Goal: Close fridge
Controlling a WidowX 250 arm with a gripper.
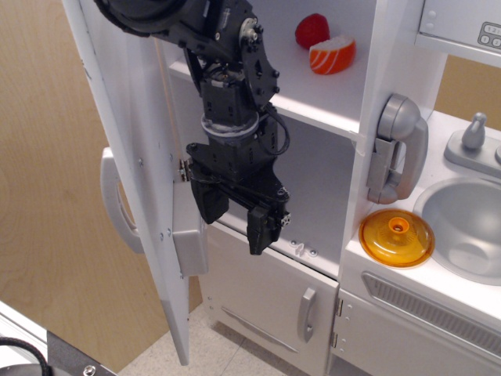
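Fingers [239, 223] seemingly parted and empty, hanging between open fridge door [133, 157] and shelves [313, 98].

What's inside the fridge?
On the fridge's upper shelf sit a red toy and a salmon sushi piece. The end effector hides part of the lower compartment.

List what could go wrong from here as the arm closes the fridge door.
1. The gripper hangs inside the fridge opening, beside the open door; swinging the door shut now could trap the arm.
2. The fingers sit close to the lower shelf edge and might catch on it while withdrawing.
3. A hard push could shake the toy food on the upper shelf.
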